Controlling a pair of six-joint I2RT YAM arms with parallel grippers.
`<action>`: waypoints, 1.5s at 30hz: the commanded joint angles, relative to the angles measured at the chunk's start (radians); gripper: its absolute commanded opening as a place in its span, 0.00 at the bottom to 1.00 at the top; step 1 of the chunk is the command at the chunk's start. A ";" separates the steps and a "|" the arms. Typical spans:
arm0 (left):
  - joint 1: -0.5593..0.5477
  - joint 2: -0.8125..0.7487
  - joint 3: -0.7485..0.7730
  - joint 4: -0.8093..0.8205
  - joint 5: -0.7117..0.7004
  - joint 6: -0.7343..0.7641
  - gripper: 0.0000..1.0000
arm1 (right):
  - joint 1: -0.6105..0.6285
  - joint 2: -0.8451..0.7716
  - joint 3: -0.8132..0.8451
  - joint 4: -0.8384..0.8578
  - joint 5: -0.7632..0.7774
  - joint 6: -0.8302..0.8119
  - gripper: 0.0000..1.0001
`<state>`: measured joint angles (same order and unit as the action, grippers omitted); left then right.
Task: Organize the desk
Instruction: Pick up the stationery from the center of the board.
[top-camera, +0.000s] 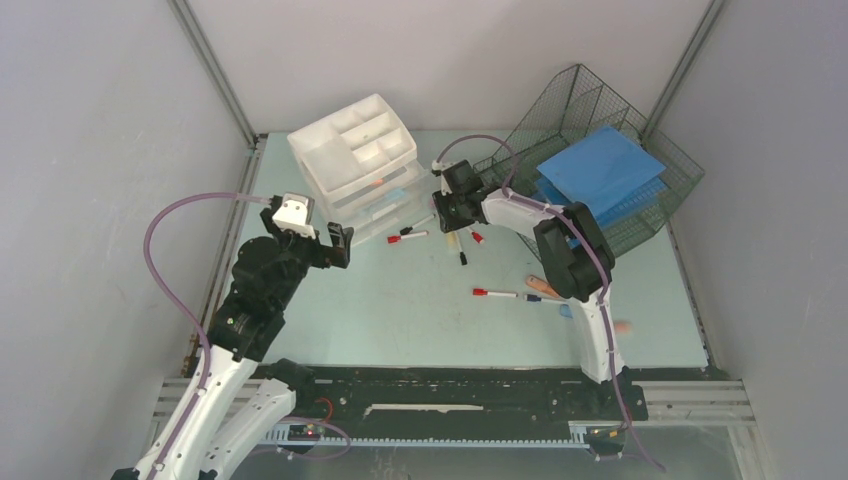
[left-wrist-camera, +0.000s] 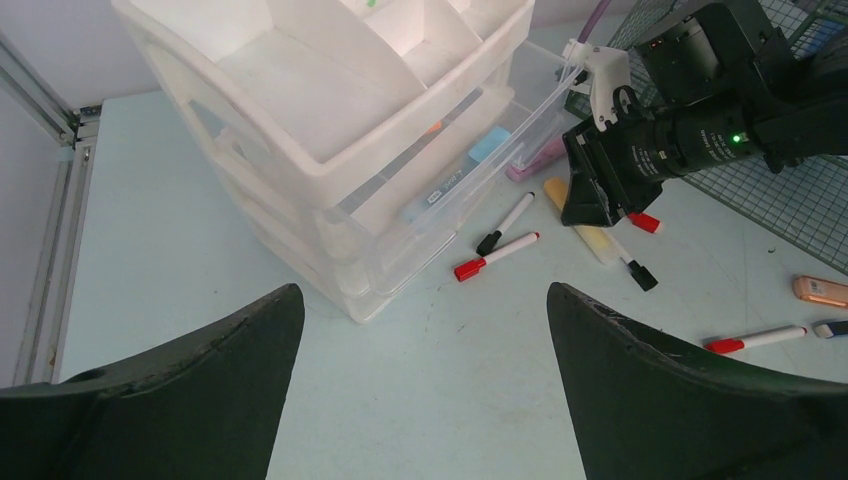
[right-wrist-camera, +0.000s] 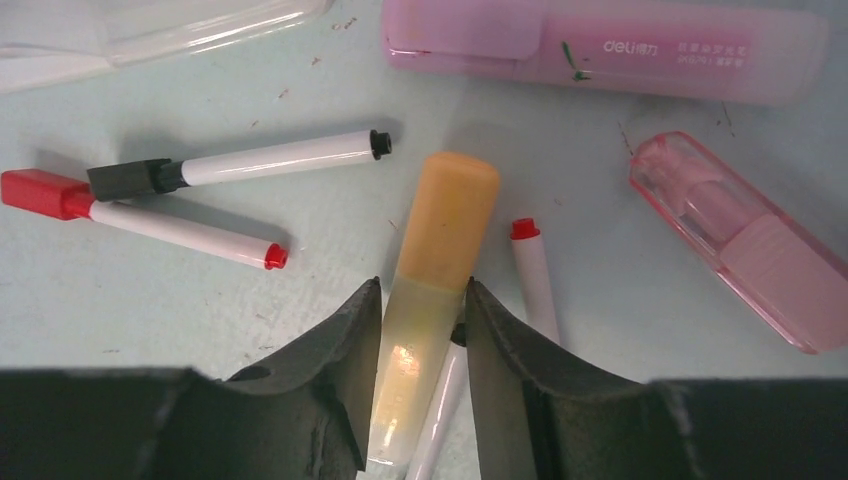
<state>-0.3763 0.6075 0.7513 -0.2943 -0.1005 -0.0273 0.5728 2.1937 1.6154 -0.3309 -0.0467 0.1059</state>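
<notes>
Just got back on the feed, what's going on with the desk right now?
The right tool is down on the desk, its fingers closing around the yellow highlighter, which lies flat among loose markers. The left tool hangs open above the desk beside the white drawer unit, holding nothing.

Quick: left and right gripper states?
Left gripper: open, empty.
Right gripper: closing on the yellow highlighter.

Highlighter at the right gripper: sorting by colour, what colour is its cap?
Orange; the highlighter shows best in right wrist view.
</notes>
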 joint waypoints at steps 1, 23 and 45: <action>0.010 -0.015 0.008 0.037 0.010 -0.012 1.00 | 0.007 0.022 0.025 -0.043 0.078 -0.042 0.43; 0.010 -0.009 -0.001 0.038 -0.014 -0.008 1.00 | -0.004 -0.320 -0.264 0.056 -0.160 -0.122 0.02; 0.013 -0.034 -0.009 0.049 -0.023 0.004 1.00 | -0.033 -0.648 -0.344 -0.155 -0.422 -0.362 0.00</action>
<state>-0.3717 0.5880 0.7479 -0.2924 -0.1028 -0.0265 0.5434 1.6699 1.2636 -0.4252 -0.4290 -0.1482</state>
